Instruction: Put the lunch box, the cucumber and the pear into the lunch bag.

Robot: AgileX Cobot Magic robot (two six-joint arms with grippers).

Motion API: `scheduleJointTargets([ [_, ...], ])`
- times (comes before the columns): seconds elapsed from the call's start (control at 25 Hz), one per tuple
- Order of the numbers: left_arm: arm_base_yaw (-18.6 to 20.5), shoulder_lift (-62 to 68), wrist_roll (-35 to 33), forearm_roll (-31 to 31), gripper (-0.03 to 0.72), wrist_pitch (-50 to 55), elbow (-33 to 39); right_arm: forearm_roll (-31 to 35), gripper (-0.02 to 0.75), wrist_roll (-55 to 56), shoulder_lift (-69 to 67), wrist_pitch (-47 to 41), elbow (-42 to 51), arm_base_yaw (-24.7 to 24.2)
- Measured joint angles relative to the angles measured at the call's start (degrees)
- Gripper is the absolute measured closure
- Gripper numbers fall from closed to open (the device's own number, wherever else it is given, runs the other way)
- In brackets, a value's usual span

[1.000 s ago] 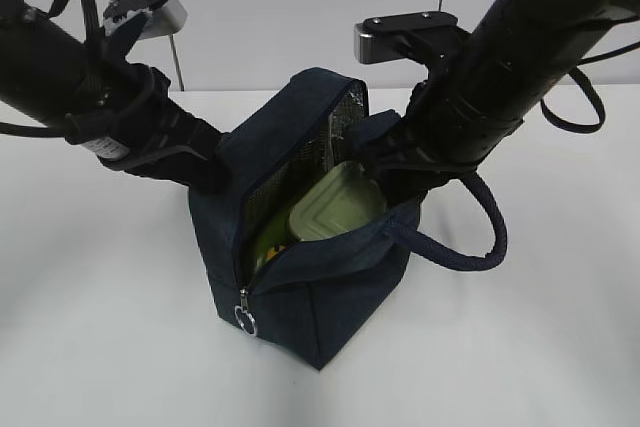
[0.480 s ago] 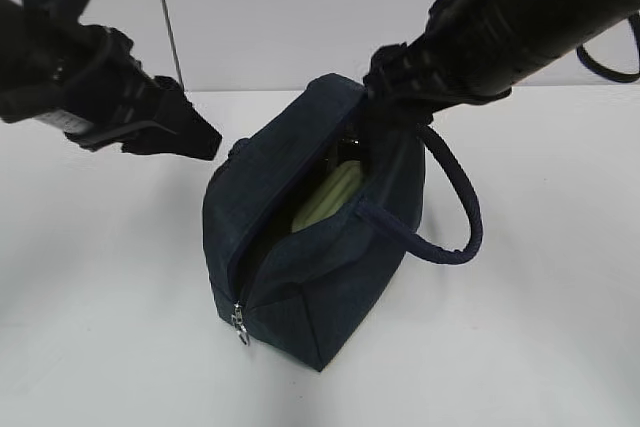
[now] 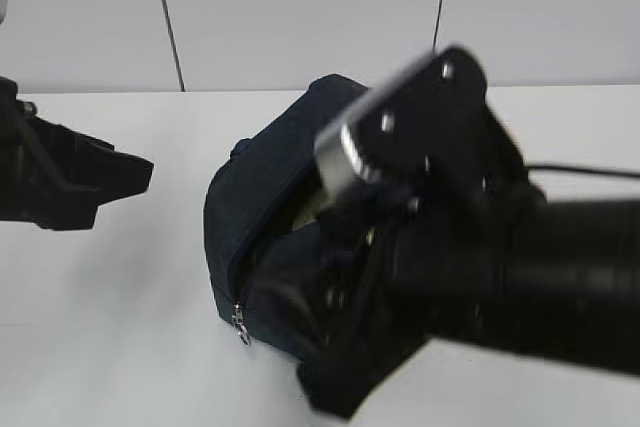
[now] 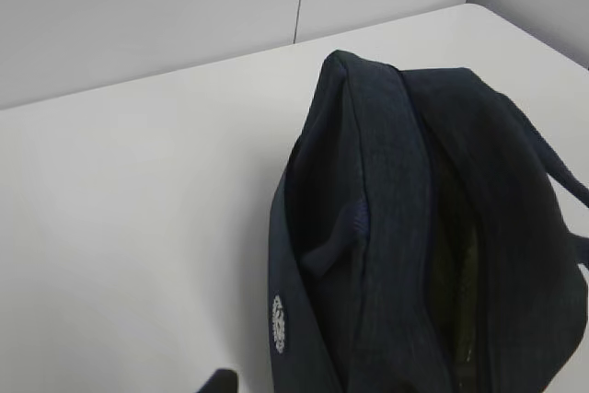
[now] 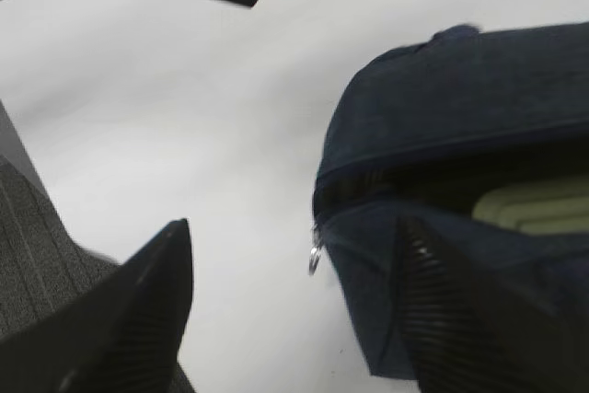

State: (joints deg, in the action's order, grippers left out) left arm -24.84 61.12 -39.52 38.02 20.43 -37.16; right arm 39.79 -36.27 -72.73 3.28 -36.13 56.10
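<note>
Left gripper (image 3: 130,172), fingers part open, has withdrawn to 9 o'clock of the lunch bag (image 3: 265,207) on the desk (image 3: 110,337), lunch box (image 5: 538,204) inside, while right gripper (image 5: 294,306), fingers parted and empty, has swung down beside the zipper pull (image 5: 315,260), suggesting closing comes next.

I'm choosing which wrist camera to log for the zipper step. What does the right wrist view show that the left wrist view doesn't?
Only the right wrist view shows the metal ring pull, the pale green lunch box inside, and the open right gripper. Only the left wrist view shows a round white emblem on the bag's side. Both show the unzipped lunch bag on the white table.
</note>
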Motion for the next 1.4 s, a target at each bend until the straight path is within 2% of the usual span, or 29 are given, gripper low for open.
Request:
scheduleJointTargets([
  [0.08,-0.07,-0.69,-0.04,0.12,0.379,-0.23,0.93,1.09,0.248,0.00,-2.21,6.23,2.48,4.96],
  [0.16,-0.07,-0.75,-0.04,0.44,0.379,-0.23,1.21,1.48,0.272,0.41,-6.05,10.24,3.27,7.76],
  [0.32,-0.07,-0.75,-0.04,1.06,0.379,-0.01,1.31,1.48,0.307,4.82,-14.94,17.65,3.41,8.94],
  [0.48,-0.07,-0.75,-0.04,1.05,0.379,0.30,1.31,-3.69,0.312,13.39,-22.95,23.61,3.16,8.94],
  [0.68,-0.11,-0.75,-0.04,1.12,0.379,0.84,1.31,-5.30,0.314,18.00,-29.35,26.27,-0.22,8.94],
  [0.88,-0.11,-0.75,-0.04,1.19,0.379,1.34,1.31,1.21,0.332,18.16,-33.30,27.76,-2.36,8.94],
  [1.4,-0.11,-0.75,-0.04,1.19,0.404,1.63,1.31,1.87,0.343,18.62,-37.54,30.43,-5.60,8.94],
])
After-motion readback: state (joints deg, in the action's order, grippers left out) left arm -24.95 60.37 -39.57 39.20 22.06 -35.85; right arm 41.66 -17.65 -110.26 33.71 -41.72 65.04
